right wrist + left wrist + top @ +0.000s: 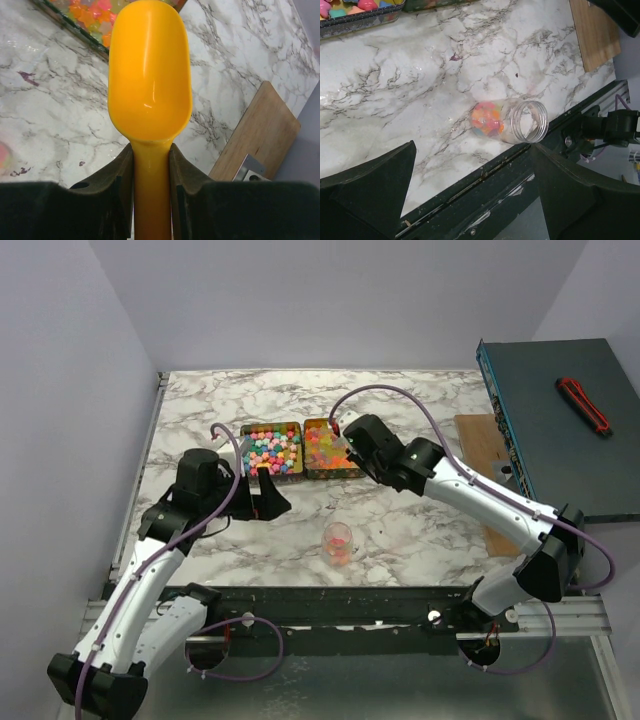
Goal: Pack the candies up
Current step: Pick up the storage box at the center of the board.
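Clamped in right gripper (150,167): empty yellow-orange scoop (149,75). Left gripper (265,492) released, empty. Near desk (420,530) edge, open jar (520,122) part-filled with candies (487,120); plenty left in far trays (270,424).

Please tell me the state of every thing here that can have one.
left gripper: open, empty.
right gripper: shut on the scoop handle.
scoop: bowl empty.
jar: uncapped, partly filled with candies.
pastel candy tray: open, well filled.
jelly candy tray: open, well filled.
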`<action>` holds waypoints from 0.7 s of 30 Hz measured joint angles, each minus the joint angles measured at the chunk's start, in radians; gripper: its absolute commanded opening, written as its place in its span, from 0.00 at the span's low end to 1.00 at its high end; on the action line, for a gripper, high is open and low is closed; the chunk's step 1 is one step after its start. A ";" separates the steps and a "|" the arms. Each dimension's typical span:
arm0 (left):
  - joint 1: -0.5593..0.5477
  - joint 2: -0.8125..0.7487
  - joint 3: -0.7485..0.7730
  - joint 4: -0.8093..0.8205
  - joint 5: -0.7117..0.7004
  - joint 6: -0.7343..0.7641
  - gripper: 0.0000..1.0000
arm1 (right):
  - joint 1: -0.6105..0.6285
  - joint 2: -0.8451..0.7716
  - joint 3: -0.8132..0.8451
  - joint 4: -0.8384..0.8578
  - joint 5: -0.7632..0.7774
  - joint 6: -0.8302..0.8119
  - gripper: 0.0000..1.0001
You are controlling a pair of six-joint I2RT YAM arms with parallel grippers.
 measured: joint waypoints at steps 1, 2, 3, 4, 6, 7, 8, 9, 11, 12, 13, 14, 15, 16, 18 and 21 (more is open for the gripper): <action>0.000 0.013 0.000 0.010 0.002 -0.005 0.99 | -0.011 -0.002 -0.006 0.006 0.000 -0.002 0.01; 0.000 0.038 0.000 0.023 0.006 -0.014 0.99 | -0.021 -0.004 -0.013 0.014 0.000 -0.003 0.01; 0.000 0.058 0.000 0.034 0.011 -0.021 0.99 | -0.031 -0.006 -0.020 0.021 0.000 -0.003 0.01; 0.000 0.077 0.000 0.041 0.014 -0.026 0.99 | -0.038 -0.008 -0.028 0.027 0.000 -0.003 0.01; 0.000 0.126 0.001 0.063 0.024 -0.046 0.98 | -0.047 -0.017 -0.045 0.040 0.000 -0.003 0.01; 0.000 0.154 0.001 0.077 0.032 -0.056 0.98 | -0.048 -0.022 -0.054 0.047 -0.001 -0.003 0.01; 0.000 0.177 0.002 0.089 0.040 -0.065 0.97 | -0.050 -0.029 -0.063 0.053 -0.001 -0.003 0.01; 0.000 0.196 0.002 0.101 0.049 -0.077 0.97 | -0.055 -0.036 -0.072 0.059 -0.001 -0.002 0.01; 0.000 0.233 0.002 0.129 0.067 -0.098 0.97 | -0.060 -0.052 -0.091 0.068 -0.005 -0.003 0.01; 0.000 0.257 0.002 0.145 0.076 -0.109 0.97 | -0.064 -0.058 -0.097 0.072 -0.007 -0.003 0.01; 0.000 0.277 0.003 0.162 0.084 -0.121 0.96 | -0.070 -0.063 -0.100 0.075 -0.010 -0.004 0.01; 0.000 0.290 0.002 0.172 0.089 -0.127 0.96 | -0.077 -0.064 -0.100 0.077 -0.012 -0.004 0.01; 0.000 0.303 0.003 0.184 0.093 -0.136 0.96 | -0.083 -0.064 -0.100 0.080 -0.013 -0.004 0.01; 0.000 0.317 0.002 0.195 0.098 -0.145 0.96 | -0.089 -0.063 -0.100 0.081 -0.013 -0.004 0.01; 0.000 0.342 0.003 0.219 0.105 -0.161 0.95 | -0.095 -0.058 -0.100 0.081 -0.013 -0.006 0.01; 0.000 0.381 0.006 0.249 0.115 -0.186 0.92 | -0.106 -0.056 -0.100 0.083 -0.013 -0.012 0.01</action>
